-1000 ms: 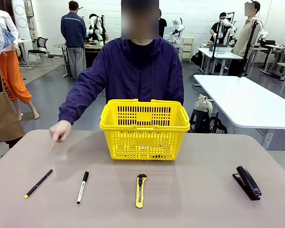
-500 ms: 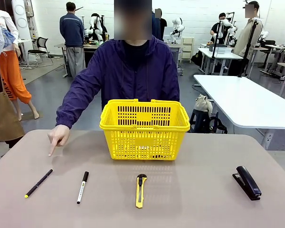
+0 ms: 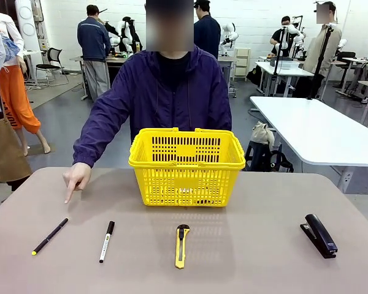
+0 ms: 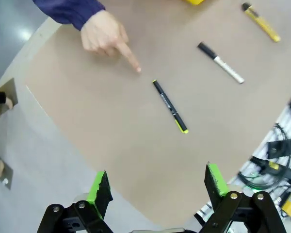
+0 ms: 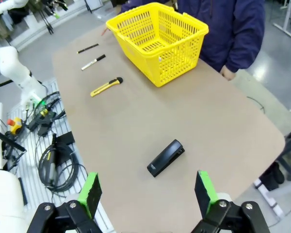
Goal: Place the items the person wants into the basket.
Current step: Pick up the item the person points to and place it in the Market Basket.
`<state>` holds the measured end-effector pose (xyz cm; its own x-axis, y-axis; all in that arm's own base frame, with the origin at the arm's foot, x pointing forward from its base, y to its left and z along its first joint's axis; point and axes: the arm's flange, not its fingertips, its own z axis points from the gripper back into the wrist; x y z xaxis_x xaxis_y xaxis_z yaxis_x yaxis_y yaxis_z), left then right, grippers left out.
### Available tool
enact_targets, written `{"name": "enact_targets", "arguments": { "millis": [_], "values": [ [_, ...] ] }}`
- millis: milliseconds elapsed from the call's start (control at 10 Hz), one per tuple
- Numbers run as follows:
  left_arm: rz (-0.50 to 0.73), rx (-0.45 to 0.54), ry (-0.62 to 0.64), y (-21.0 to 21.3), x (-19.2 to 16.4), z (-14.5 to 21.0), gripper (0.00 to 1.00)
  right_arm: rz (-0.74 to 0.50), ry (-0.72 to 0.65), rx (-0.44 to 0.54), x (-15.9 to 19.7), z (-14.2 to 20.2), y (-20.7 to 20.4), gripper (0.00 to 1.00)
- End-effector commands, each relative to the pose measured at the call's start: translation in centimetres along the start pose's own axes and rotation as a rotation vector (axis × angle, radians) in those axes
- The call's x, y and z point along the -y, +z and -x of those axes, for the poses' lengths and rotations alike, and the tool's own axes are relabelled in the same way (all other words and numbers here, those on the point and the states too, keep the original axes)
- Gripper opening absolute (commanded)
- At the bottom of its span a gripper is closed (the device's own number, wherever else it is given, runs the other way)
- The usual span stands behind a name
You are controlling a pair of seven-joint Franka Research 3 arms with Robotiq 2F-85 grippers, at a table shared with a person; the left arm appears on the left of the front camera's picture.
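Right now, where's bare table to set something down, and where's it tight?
Widest bare patch: between the utility knife and the stapler, running up beside the basket to the far edge. Smaller gap between the marker and the knife. Tight at left: the pen, marker and the person's pointing hand sit close together.

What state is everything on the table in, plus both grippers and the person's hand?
basket: upright, handles folded down
pen: lying flat, untouched
marker: lying flat, cap on
utility knife: lying flat, no blade showing
stapler: lying flat, closed
person's hand: forefinger pointing at the pen
left gripper: open, holding nothing
right gripper: open, holding nothing
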<state>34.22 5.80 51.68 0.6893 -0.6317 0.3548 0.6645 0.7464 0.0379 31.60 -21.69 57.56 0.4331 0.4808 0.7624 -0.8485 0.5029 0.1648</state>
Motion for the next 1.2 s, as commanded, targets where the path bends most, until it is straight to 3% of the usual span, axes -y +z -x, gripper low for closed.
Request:
{"name": "enact_targets", "arguments": {
  "millis": [0,500,1100],
  "values": [
    [-0.115,-0.086,0.054,-5.6,2.4,-2.0,1.0,-0.008,0.016,0.022,0.2,0.0,0.1,1.0],
    [-0.068,-0.198,0.063,-14.4,6.4,-6.3,1.0,-0.008,0.016,0.022,0.2,0.0,0.1,1.0],
    [-0.033,-0.274,0.065,-18.0,6.0,-5.1,1.0,-0.008,0.016,0.022,0.2,0.0,0.1,1.0]
  ]
}}
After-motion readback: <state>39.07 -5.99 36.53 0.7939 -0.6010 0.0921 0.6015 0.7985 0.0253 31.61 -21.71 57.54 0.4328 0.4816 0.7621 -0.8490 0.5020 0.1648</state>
